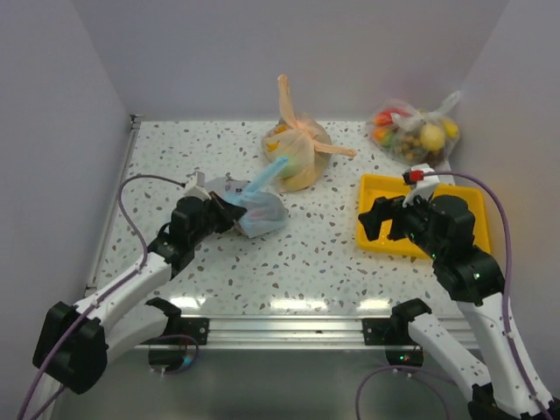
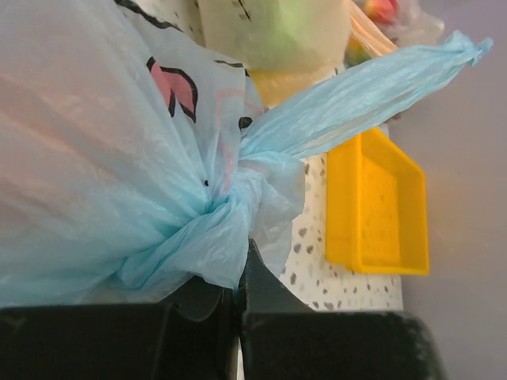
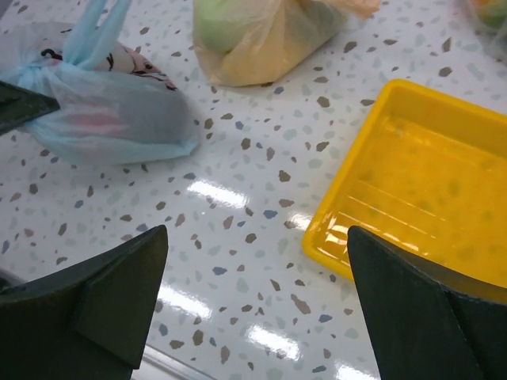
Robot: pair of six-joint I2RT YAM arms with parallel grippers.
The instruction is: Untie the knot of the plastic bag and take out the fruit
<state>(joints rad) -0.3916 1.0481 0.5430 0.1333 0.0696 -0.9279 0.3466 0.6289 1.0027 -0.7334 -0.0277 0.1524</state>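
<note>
The light blue plastic bag (image 1: 261, 214) lies left of the table's middle, and it also shows in the right wrist view (image 3: 119, 119). Its knot (image 2: 226, 226) is tied, with one handle ear (image 2: 364, 87) sticking up and to the right. My left gripper (image 1: 229, 210) is shut, pinching the blue plastic right at the knot (image 2: 238, 273). The fruit is hidden in the bag; only a faint pink shape (image 3: 95, 123) shows through. My right gripper (image 1: 385, 223) is open and empty above the table (image 3: 257, 277), right of the bag.
A tied orange bag (image 1: 297, 153) stands just behind the blue bag. A clear bag of fruit (image 1: 416, 131) sits at the back right. A yellow tray (image 1: 464, 197) lies at the right, under my right arm. Grey walls enclose the table.
</note>
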